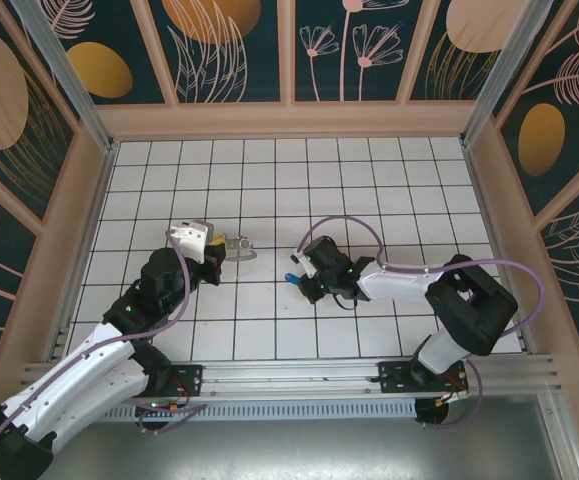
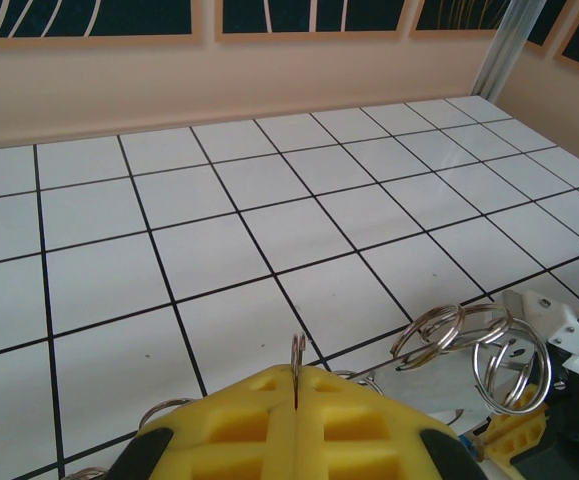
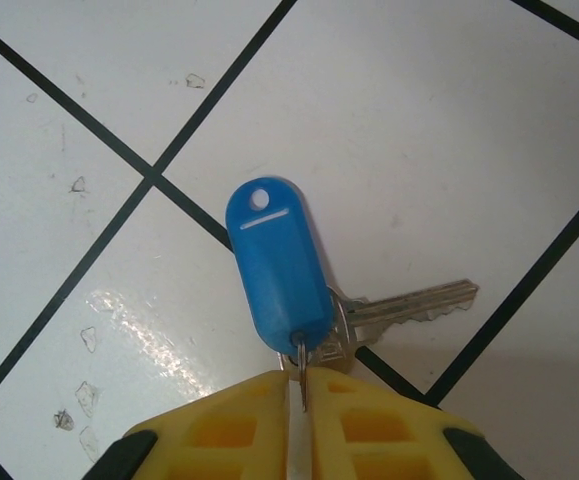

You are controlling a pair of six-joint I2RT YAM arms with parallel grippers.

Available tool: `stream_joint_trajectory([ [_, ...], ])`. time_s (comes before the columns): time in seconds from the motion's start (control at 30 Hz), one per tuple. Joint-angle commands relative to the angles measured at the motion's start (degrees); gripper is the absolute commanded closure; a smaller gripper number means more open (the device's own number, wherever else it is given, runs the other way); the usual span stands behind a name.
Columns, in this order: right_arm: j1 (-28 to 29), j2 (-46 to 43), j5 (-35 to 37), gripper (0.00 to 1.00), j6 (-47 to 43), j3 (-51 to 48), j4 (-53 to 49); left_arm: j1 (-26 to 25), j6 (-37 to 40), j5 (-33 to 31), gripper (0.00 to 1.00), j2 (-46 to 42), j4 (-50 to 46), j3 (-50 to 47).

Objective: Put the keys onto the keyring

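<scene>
White tiled worktop (image 1: 369,180): near its middle, the left gripper (image 2: 297,378) is clenched on the keyring (image 1: 241,246), a cluster of metal rings. Just beside it, the right gripper (image 3: 300,392) pinches the keys (image 3: 279,265) by 1 small ring.

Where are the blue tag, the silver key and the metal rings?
blue tag (image 3: 277,265), right wrist view, plastic body.
silver key (image 3: 419,303), right wrist view, blade.
metal rings (image 2: 469,335), left wrist view, overlapping wires.

R wrist: silver metal key (image 3: 409,305) head hidden behind blue plastic tag (image 3: 277,265), its small ring (image 3: 301,362) lost btwn right yellow pads (image 3: 229,430). L wrist: silver split rings (image 2: 439,335) partly behind left yellow pads (image 2: 239,420), cut by btm edge.
</scene>
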Motion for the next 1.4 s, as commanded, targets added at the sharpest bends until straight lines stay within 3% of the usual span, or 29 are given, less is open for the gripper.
stream_joint_trajectory([
  [0.0,-0.44,0.53,-1.65,0.86,-0.27,0.42,1.61,0.38,0.36,0.03,1.00,-1.05,1.00,0.06],
  [0.37,-0.76,2.24,-2.41,0.87,-0.69,1.60,0.85,0.33,0.67,-0.05,1.00,-1.04,0.96,0.51],
  [0.67,-1.02,1.73,-2.50,1.00,-0.69,1.20,0.95,0.38,0.67,-0.21,1.00,-0.75,1.28,0.25],
  [0.87,-1.33,-0.76,-2.87,1.00,-1.32,-0.07,1.85,0.38,0.72,-0.14,1.00,-0.26,1.09,0.38],
  [1.13,0.35,-17.37,-5.35,1.00,-7.02,-6.86,9.84,0.33,2.53,4.02,1.00,0.32,0.61,2.47],
  [1.37,0.95,-32.56,-9.61,1.00,-11.71,-11.70,16.88,0.20,7.01,17.63,1.00,2.52,0.38,6.55],
])
